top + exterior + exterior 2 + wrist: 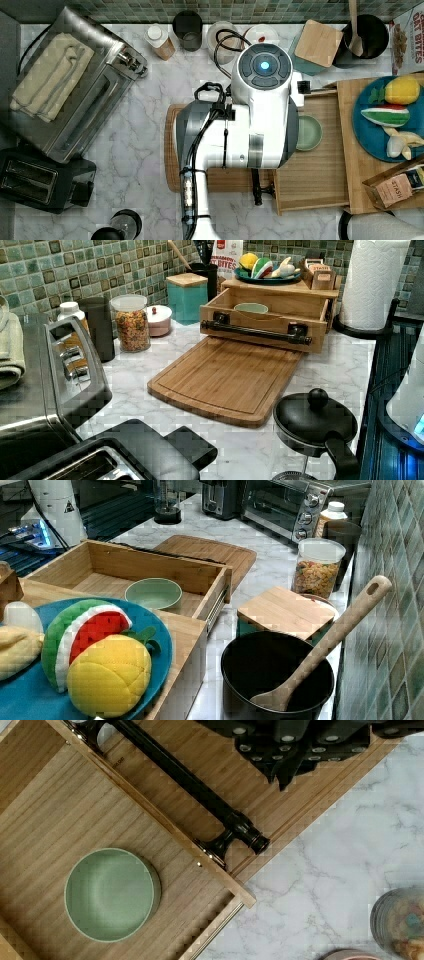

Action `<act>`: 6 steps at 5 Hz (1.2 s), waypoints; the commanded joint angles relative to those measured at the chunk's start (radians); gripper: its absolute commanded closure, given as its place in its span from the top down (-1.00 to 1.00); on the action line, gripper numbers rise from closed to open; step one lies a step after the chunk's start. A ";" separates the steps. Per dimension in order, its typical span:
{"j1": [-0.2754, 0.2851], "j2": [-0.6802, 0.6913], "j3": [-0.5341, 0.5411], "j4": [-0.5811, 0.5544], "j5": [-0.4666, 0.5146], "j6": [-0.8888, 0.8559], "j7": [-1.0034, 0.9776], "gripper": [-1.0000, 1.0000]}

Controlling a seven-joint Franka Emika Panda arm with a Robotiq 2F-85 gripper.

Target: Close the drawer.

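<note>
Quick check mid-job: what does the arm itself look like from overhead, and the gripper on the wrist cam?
In the top view the arm has glossy white shells with grey joint sections, a round dark-grey cap with a glowing blue light, and black cables looped along its side. In the wrist view the gripper is black, blocky, and studded with small pale screw heads.

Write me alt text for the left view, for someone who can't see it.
A light bamboo drawer with a long black bar handle stands pulled open on a white marble counter, a small pale green bowl inside. A flat bamboo cutting board lies in front of the drawer's front panel.
</note>
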 commanded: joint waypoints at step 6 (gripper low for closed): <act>0.080 -0.199 0.125 -0.390 0.094 0.270 -0.525 -1.00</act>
